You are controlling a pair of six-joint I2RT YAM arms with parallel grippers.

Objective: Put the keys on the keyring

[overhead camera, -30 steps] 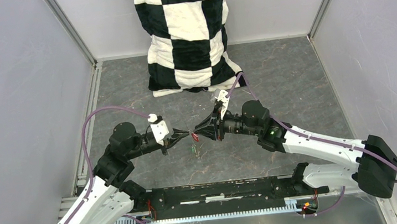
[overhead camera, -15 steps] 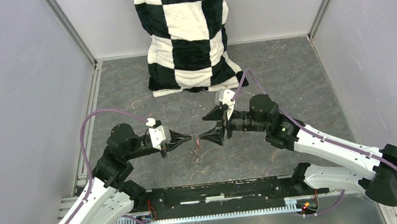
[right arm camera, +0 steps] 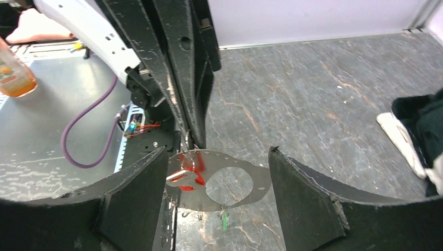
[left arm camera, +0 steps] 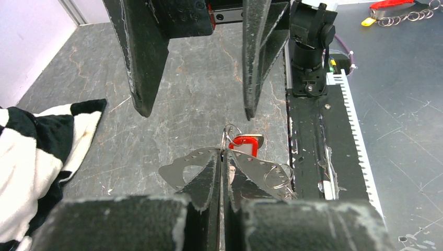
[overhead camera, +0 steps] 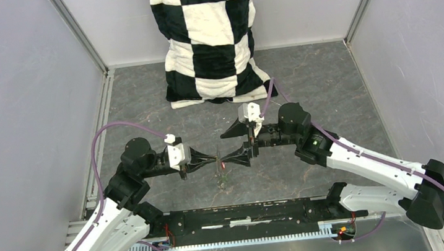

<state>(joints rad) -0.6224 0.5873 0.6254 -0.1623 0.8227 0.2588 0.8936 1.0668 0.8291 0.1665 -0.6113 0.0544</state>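
The keyring shows as a flat silvery oval plate with a big round hole and small links on its rim. My left gripper is shut on its edge and holds it above the floor; it also shows in the left wrist view. The red key hangs at the plate's top, also seen in the left wrist view. The green key dangles from a link under the plate. My right gripper is open wide, its fingers on either side of the plate and apart from it.
A black-and-white checkered cloth lies against the back wall. The black base rail runs along the near edge. A loose split ring hangs on the plate. An orange bottle stands outside the cell.
The right gripper, whose tip met the left gripper's at the keyring a second ago, has opened wide and drawn back a little. The left gripper still holds the keyring; the keys hang lower.
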